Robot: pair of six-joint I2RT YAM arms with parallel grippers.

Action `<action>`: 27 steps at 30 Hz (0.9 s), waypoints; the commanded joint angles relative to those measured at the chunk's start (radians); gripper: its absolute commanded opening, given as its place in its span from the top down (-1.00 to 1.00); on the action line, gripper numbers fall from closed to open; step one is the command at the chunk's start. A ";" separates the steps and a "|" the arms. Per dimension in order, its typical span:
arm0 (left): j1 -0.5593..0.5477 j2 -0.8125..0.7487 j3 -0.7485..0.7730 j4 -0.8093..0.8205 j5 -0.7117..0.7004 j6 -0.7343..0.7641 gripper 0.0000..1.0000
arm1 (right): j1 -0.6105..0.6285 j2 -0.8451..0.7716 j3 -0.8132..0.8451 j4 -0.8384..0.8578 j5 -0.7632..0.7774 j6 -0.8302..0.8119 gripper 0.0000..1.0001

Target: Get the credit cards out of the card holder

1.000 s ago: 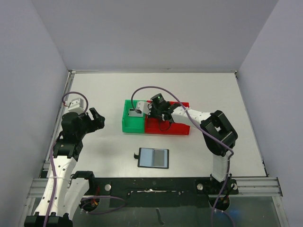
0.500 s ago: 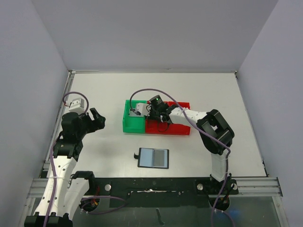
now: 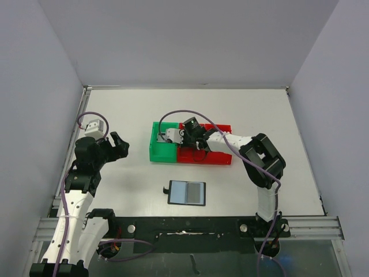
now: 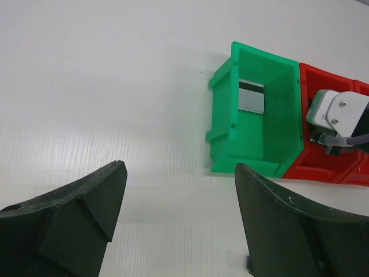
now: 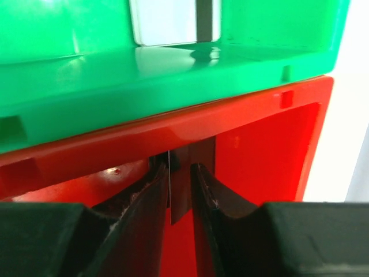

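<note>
The card holder (image 3: 186,193) lies open on the table near the front, its blue-grey pockets facing up. My right gripper (image 3: 198,149) reaches into the red bin (image 3: 216,157). In the right wrist view its jaws (image 5: 180,170) stand narrowly apart, with a dark card (image 5: 180,190) upright between them, against the left finger and close to the bin wall. A greyish card with a dark stripe (image 4: 251,96) leans inside the green bin (image 4: 253,144) and also shows in the right wrist view (image 5: 173,20). My left gripper (image 4: 179,219) is open and empty over bare table, left of the bins. No tan-gold card shows.
The green bin (image 3: 161,147) and the red bin stand side by side in the middle of the table. The right arm's cable loops over them. Grey walls close in the left, right and far sides.
My right gripper has opened slightly inside the red bin. The left arm and the card holder have not moved.
</note>
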 commanded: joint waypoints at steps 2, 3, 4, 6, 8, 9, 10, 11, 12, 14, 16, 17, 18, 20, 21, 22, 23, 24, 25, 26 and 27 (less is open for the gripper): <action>0.003 -0.002 0.012 0.068 0.021 0.016 -0.51 | -0.021 -0.034 -0.053 0.080 -0.088 -0.083 0.52; 0.003 0.000 0.012 0.068 0.023 0.017 -0.51 | -0.024 -0.030 -0.054 0.081 -0.092 -0.090 0.52; 0.003 0.001 0.012 0.067 0.023 0.017 -0.51 | -0.028 -0.027 -0.051 0.082 -0.094 -0.092 0.51; 0.003 0.002 0.012 0.066 0.023 0.017 -0.51 | -0.031 -0.020 -0.040 0.072 -0.092 -0.092 0.46; 0.003 0.000 0.012 0.065 0.021 0.017 -0.51 | -0.036 -0.021 -0.037 0.076 -0.093 -0.086 0.41; 0.003 0.000 0.012 0.064 0.020 0.017 -0.51 | -0.038 -0.024 -0.037 0.079 -0.097 -0.080 0.38; 0.003 0.000 0.012 0.065 0.020 0.018 -0.51 | -0.040 -0.027 -0.037 0.080 -0.099 -0.076 0.36; 0.003 0.000 0.012 0.067 0.020 0.017 -0.51 | -0.040 -0.031 -0.038 0.081 -0.099 -0.073 0.35; 0.003 0.000 0.012 0.066 0.022 0.017 -0.51 | -0.041 -0.035 -0.038 0.084 -0.097 -0.069 0.34; 0.003 0.003 0.012 0.067 0.024 0.018 -0.51 | -0.040 -0.050 -0.040 0.094 -0.100 -0.043 0.34; 0.003 0.005 0.012 0.066 0.026 0.017 -0.51 | -0.040 -0.076 -0.039 0.100 -0.118 -0.019 0.32; 0.003 0.004 0.012 0.068 0.026 0.017 -0.51 | -0.040 -0.091 -0.039 0.107 -0.129 -0.005 0.31; 0.003 0.004 0.012 0.068 0.026 0.017 -0.51 | -0.039 -0.104 -0.040 0.116 -0.135 0.009 0.30; 0.003 0.005 0.012 0.066 0.028 0.017 -0.51 | -0.039 -0.131 -0.041 0.133 -0.131 0.033 0.25; 0.003 0.006 0.012 0.066 0.027 0.016 -0.51 | -0.040 -0.145 -0.042 0.143 -0.126 0.048 0.22; 0.003 0.007 0.012 0.063 0.028 0.016 -0.51 | -0.041 -0.161 -0.045 0.153 -0.126 0.056 0.21; 0.003 0.010 0.012 0.060 0.028 0.017 -0.51 | -0.040 -0.175 -0.053 0.162 -0.126 0.060 0.19; 0.003 0.013 0.012 0.060 0.032 0.017 -0.51 | -0.039 -0.191 -0.062 0.172 -0.124 0.064 0.19; 0.003 0.017 0.012 0.060 0.035 0.017 -0.51 | -0.039 -0.208 -0.068 0.183 -0.121 0.072 0.18; 0.003 0.019 0.012 0.061 0.037 0.017 -0.51 | -0.039 -0.226 -0.073 0.192 -0.113 0.091 0.18; 0.003 0.020 0.012 0.059 0.039 0.017 -0.51 | -0.038 -0.246 -0.080 0.205 -0.106 0.111 0.17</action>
